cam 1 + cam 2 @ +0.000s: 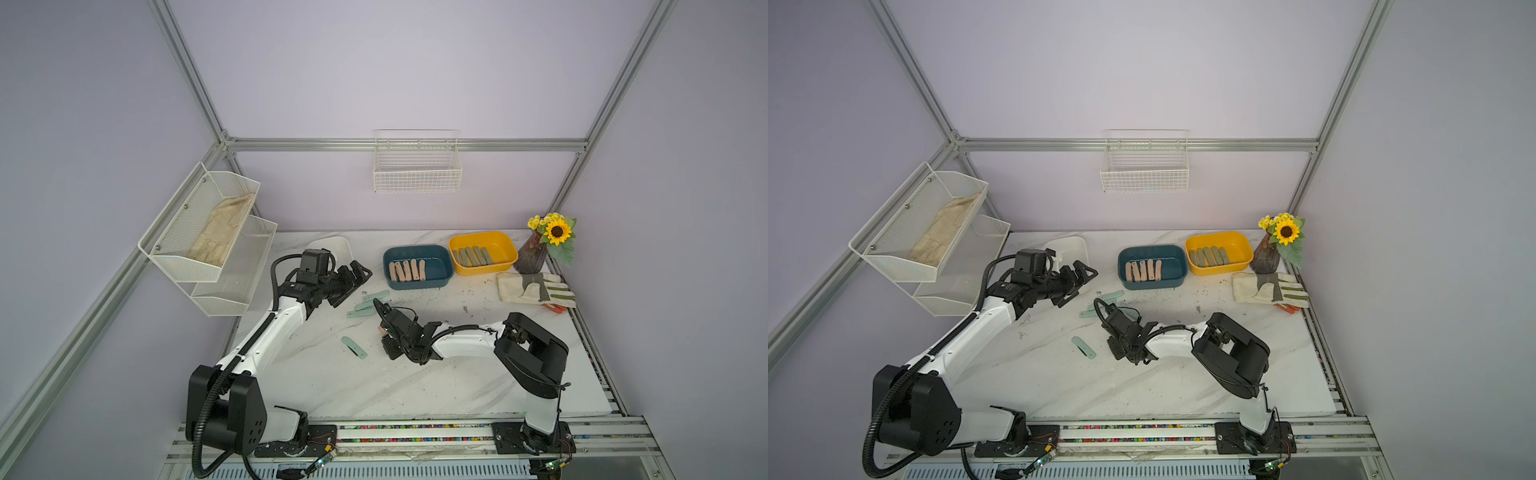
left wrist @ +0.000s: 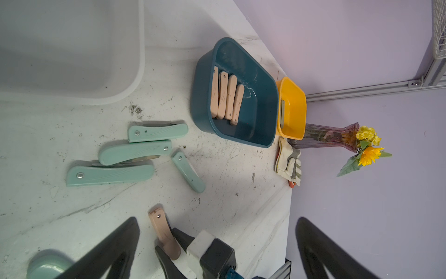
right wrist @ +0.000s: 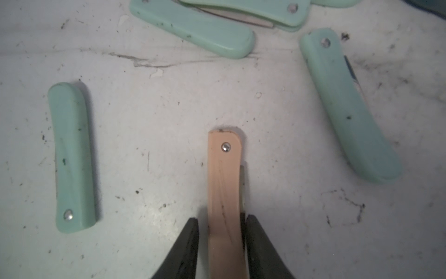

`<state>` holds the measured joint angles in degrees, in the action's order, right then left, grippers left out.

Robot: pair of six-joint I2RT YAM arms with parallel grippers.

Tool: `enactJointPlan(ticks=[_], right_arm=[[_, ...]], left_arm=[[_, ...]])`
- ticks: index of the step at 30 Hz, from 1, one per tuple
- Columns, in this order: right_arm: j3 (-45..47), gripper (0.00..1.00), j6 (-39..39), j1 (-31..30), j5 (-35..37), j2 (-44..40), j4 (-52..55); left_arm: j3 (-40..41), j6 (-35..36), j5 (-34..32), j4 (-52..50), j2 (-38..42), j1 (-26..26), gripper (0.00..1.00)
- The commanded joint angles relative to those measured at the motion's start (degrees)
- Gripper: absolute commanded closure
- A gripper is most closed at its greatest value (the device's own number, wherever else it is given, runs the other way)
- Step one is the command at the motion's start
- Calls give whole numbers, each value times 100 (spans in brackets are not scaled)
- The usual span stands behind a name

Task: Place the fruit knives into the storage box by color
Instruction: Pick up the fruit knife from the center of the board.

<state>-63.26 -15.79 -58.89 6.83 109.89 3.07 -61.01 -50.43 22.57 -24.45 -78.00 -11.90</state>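
Teal box (image 1: 415,286) holding peach knives (image 1: 407,271), yellow box (image 1: 484,270) holding olive knives (image 1: 471,256)

A matt peach plastic knife (image 3: 224,188) with a shiny metal rivet (image 3: 226,147) sits over the smooth, scuffed marble-look tabletop (image 3: 156,116).

Peach knife (image 3: 224,193) (folded) beside mint knives (image 3: 72,157).

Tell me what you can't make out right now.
- White box: inside largely hidden by the left arm in both top views; blurred, cut off in the left wrist view.
- Pink knife: rear end cut by the right wrist view's edge; whether the right gripper clamps it is unclear.
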Motion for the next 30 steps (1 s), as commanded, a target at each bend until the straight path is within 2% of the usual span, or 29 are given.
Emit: enactJointPlan(ticks=[1, 11, 16, 30], right_arm=[[66, 64, -16, -38, 46, 373, 820], [278, 73, -95, -43, 178, 194, 858], [349, 77, -237, -43, 16, 19, 731], [186, 79, -498, 39, 16, -832, 712]], left_arm=[[79, -34, 105, 194, 37, 4, 0], [107, -35, 107, 195, 30, 4, 0], [118, -37, 92, 197, 45, 3, 0], [-22, -45, 156, 195, 4, -7, 0]])
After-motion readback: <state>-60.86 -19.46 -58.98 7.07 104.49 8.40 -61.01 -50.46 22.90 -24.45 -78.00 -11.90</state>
